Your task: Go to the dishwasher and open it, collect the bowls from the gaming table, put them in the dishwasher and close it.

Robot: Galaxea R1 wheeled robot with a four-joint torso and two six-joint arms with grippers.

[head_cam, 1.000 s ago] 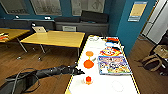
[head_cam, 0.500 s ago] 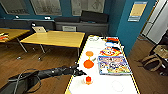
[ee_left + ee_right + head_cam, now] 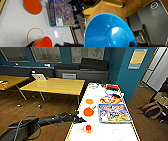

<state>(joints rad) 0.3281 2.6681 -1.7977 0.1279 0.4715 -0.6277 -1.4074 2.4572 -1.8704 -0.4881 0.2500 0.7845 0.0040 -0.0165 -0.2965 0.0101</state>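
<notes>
The gaming table (image 3: 105, 132) has a white top and a yellow edge. Two flat orange bowls (image 3: 89, 101) (image 3: 88, 112) lie along its left side, and a smaller-looking orange bowl (image 3: 88, 128) sits nearer to me. My left gripper (image 3: 82, 120) reaches in over the table's left edge, just above that near bowl (image 3: 43, 42); the middle orange bowl (image 3: 32, 6) lies farther ahead of it. In the right wrist view a bright blue bowl (image 3: 105, 31) hangs close over the wooden floor, with my right gripper shut on its rim. The dishwasher is out of view.
A colourful board-game box (image 3: 113, 112) lies on the table right of the bowls, with more games (image 3: 110, 98) behind it. Yellow-topped tables (image 3: 57, 85) with a laptop (image 3: 38, 77) stand to the left. Bags (image 3: 152, 109) sit on the floor at right.
</notes>
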